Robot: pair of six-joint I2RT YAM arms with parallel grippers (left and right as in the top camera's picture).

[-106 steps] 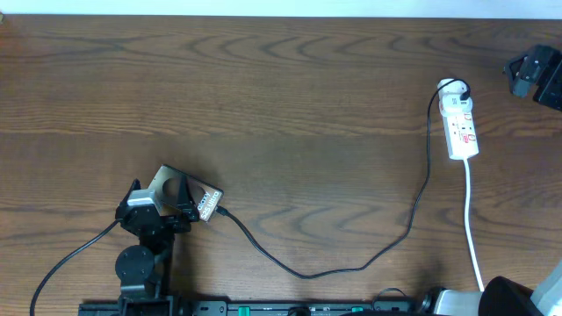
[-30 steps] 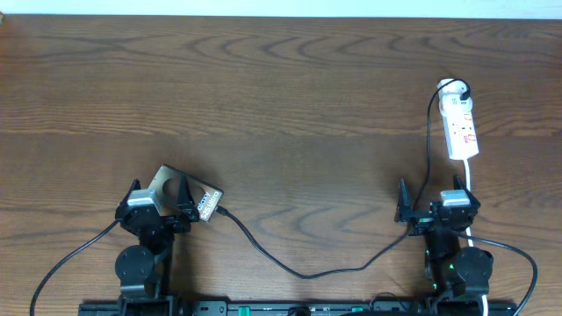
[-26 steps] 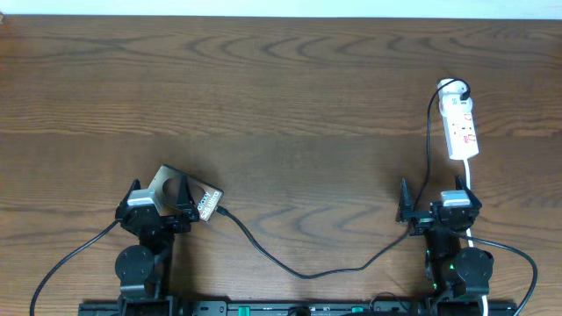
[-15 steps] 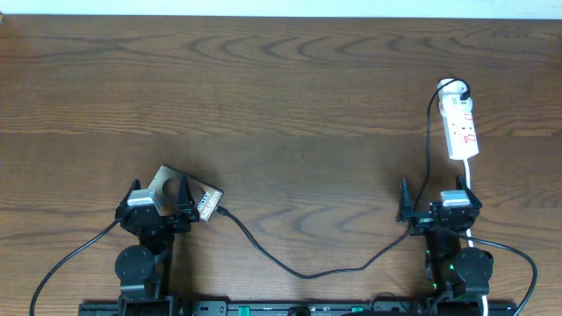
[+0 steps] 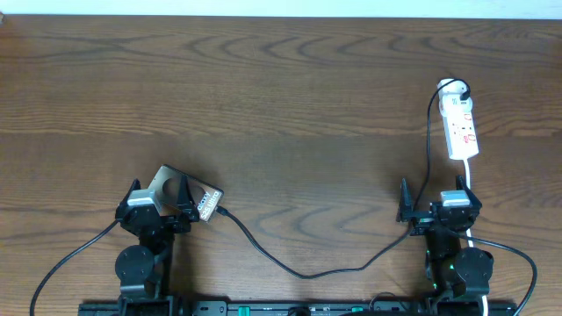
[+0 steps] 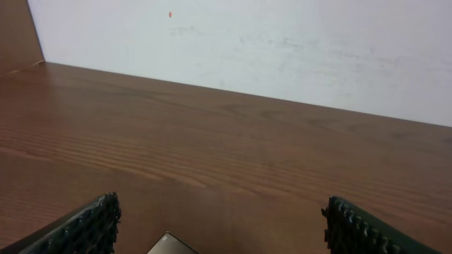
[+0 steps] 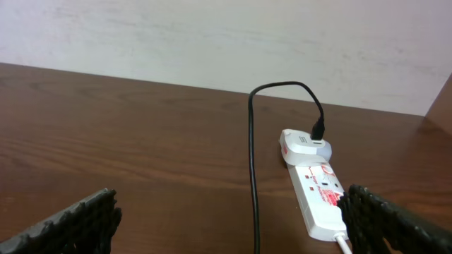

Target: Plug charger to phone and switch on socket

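Observation:
The phone lies flat at the front left, white lettering at its right end. The charger, a thin black cable, meets that end with its plug tip and loops right, then up to a white adapter in the socket. My left gripper is open over the phone's left part; a phone corner shows between its fingers. My right gripper is open and empty, in front of the socket. The charger runs between its fingers.
The socket's white cord runs toward the front edge past my right gripper. Both arm bases stand at the front edge with thicker black cables. A pale wall stands behind the table's far edge.
The right arm, 3.5 s ago out near the socket at the far right, now rests at the front right. Nothing has moved in the last second.

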